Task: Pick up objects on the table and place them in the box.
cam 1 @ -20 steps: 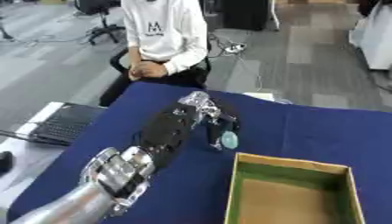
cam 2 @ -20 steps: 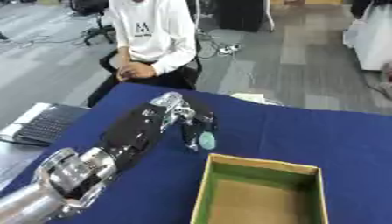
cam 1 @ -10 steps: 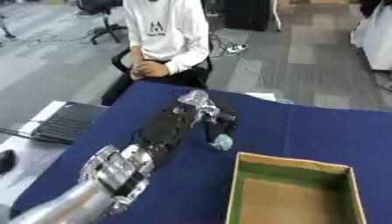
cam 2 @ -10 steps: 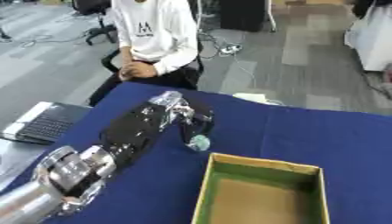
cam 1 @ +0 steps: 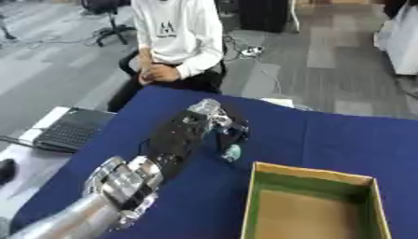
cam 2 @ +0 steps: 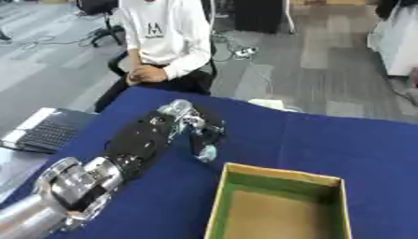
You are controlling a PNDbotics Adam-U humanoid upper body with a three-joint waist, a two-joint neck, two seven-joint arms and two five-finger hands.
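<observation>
pale object (cam 1: 233, 152) pinched in left robot hand (cam 1: 214, 123)

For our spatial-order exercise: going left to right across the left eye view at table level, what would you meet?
Laptop → left robot hand → small pale teal object at its fingertips → open cardboard box with green inner walls.

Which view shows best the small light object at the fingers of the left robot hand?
The right eye view: the small light object sits nearer the picture's middle, under the left robot hand, just beyond the box. The left eye view shows nearly the same, no clearer.
</observation>
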